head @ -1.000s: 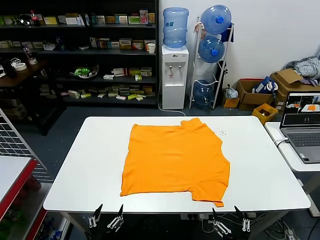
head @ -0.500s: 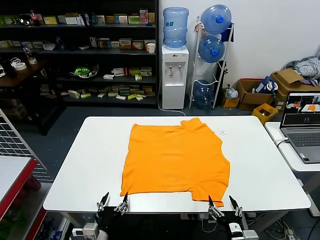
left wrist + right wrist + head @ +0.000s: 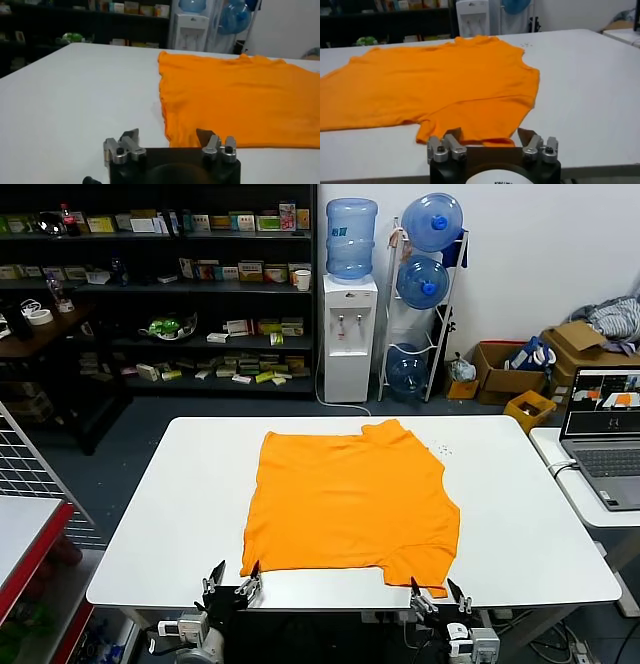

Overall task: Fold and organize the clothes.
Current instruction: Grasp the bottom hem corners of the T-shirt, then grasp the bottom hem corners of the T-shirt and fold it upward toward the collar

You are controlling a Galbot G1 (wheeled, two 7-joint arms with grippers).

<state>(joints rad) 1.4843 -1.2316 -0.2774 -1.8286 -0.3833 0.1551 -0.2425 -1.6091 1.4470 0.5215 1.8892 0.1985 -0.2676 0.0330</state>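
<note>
Orange T-shirt (image 3: 350,504) is spread flat on the table (image 3: 180,524), ready for folding; left gripper (image 3: 232,576) and right gripper (image 3: 435,594) are held spread at its near hem.

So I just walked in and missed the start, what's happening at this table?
An orange T-shirt lies spread flat on the white table, untouched. Both grippers sit open at the table's near edge: the left gripper by the shirt's near left corner, the right gripper by the near sleeve. Folding has not begun.
</note>
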